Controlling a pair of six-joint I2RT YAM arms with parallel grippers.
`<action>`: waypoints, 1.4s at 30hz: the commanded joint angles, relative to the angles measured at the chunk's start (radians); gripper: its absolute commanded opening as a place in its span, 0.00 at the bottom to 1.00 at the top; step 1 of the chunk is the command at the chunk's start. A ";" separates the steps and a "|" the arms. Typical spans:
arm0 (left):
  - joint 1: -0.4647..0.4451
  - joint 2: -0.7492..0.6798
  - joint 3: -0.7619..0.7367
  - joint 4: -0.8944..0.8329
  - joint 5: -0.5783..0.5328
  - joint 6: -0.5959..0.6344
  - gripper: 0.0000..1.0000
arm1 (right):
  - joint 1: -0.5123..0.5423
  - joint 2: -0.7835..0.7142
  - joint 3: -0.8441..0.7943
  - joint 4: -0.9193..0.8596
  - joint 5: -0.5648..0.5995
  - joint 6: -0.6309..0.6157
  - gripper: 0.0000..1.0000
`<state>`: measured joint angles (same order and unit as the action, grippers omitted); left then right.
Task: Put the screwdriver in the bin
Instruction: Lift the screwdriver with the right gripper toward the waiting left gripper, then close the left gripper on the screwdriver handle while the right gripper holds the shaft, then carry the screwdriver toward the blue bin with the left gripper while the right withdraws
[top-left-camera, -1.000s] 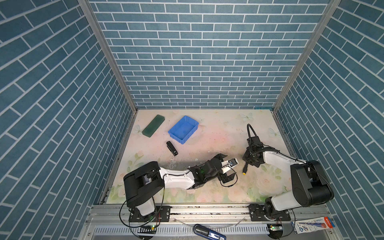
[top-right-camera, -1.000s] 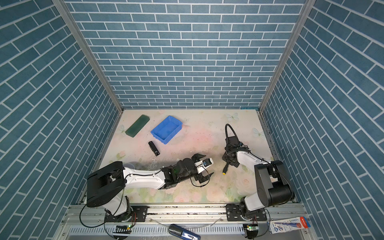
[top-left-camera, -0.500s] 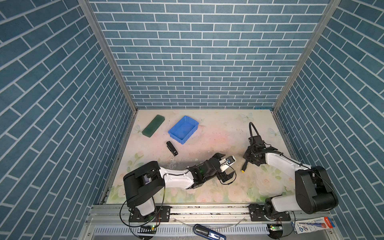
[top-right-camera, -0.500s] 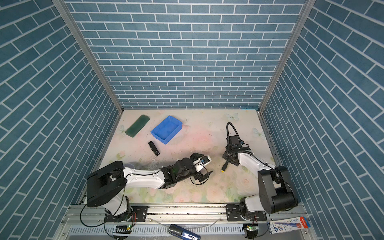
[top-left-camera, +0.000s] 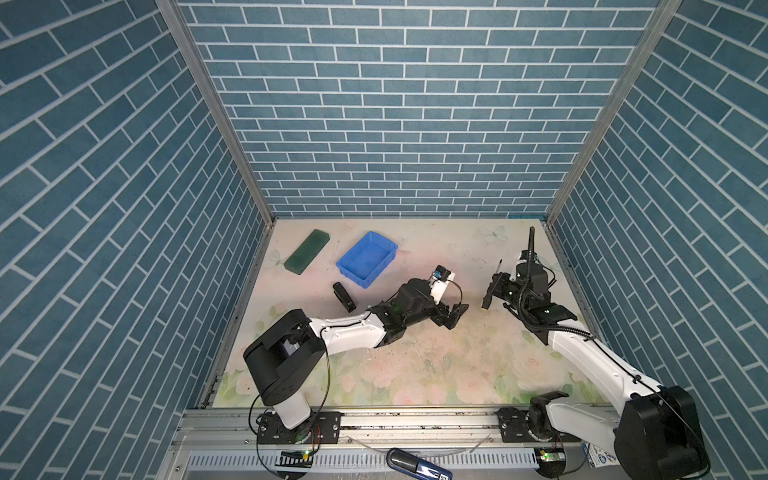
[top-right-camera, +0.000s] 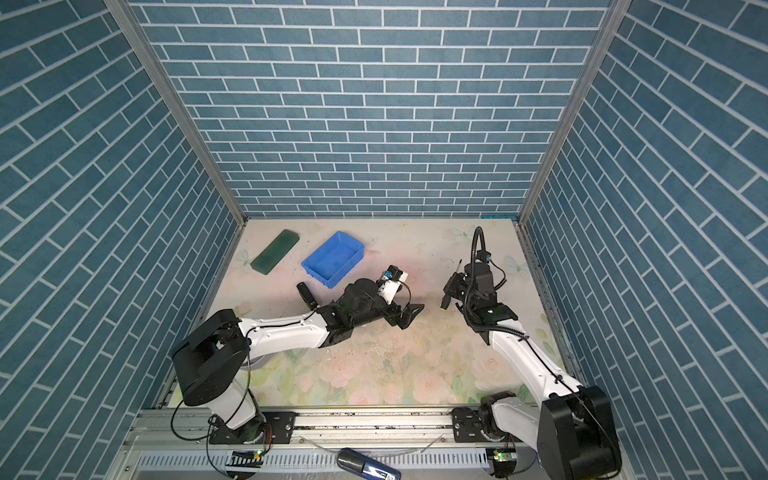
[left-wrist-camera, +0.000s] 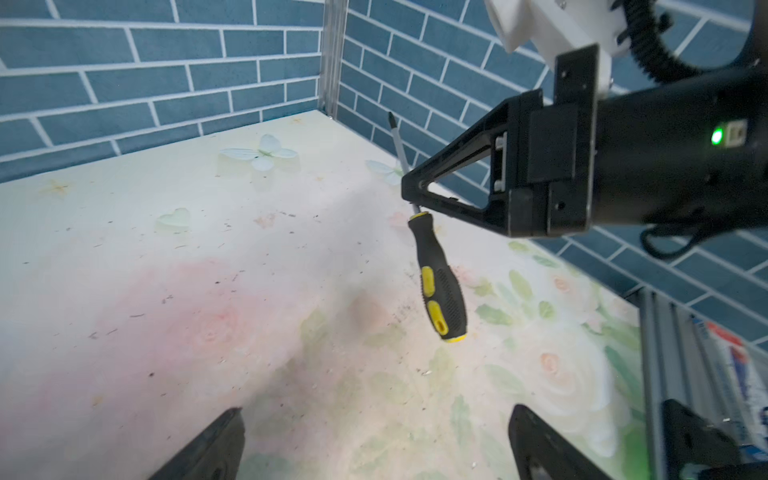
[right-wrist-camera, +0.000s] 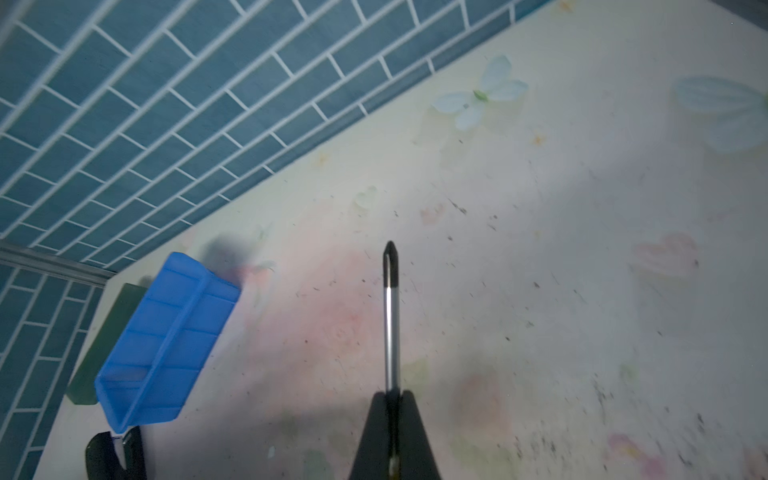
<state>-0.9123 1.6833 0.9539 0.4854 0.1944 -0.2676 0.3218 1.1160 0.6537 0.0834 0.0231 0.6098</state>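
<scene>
The screwdriver (top-left-camera: 491, 286) (top-right-camera: 451, 286) hangs above the table at the right. My right gripper (top-left-camera: 495, 279) (top-right-camera: 453, 279) is shut on its metal shaft just above the black and yellow handle (left-wrist-camera: 437, 272). The handle points down and the dark tip (right-wrist-camera: 390, 257) points up and away. The blue bin (top-left-camera: 366, 259) (top-right-camera: 332, 259) (right-wrist-camera: 166, 332) stands empty at the back left, well away from the screwdriver. My left gripper (top-left-camera: 455, 316) (top-right-camera: 409, 315) (left-wrist-camera: 374, 449) is open near the table's middle, facing the screwdriver, with nothing between its fingers.
A flat dark green slab (top-left-camera: 306, 257) (top-right-camera: 275, 257) lies left of the bin. A stubby black block (top-left-camera: 344, 296) (top-right-camera: 306, 295) lies in front of the bin, close to the left arm. Brick-patterned walls close in three sides.
The right gripper has risen and moved a little toward the back with the screwdriver, so the handle now hangs off the table. The left gripper shifted slightly toward the back, still open.
</scene>
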 joint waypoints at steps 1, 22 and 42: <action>0.038 0.035 0.029 0.002 0.152 -0.139 1.00 | 0.016 -0.016 -0.047 0.257 -0.103 -0.112 0.00; 0.082 0.140 0.099 0.157 0.219 -0.234 0.56 | 0.086 0.100 -0.073 0.651 -0.377 0.001 0.00; 0.089 0.097 0.047 0.172 0.145 -0.138 0.01 | 0.097 0.074 -0.087 0.567 -0.371 0.002 0.03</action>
<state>-0.8299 1.8114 1.0214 0.6220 0.3740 -0.4271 0.4110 1.2171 0.5861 0.6643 -0.3527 0.6025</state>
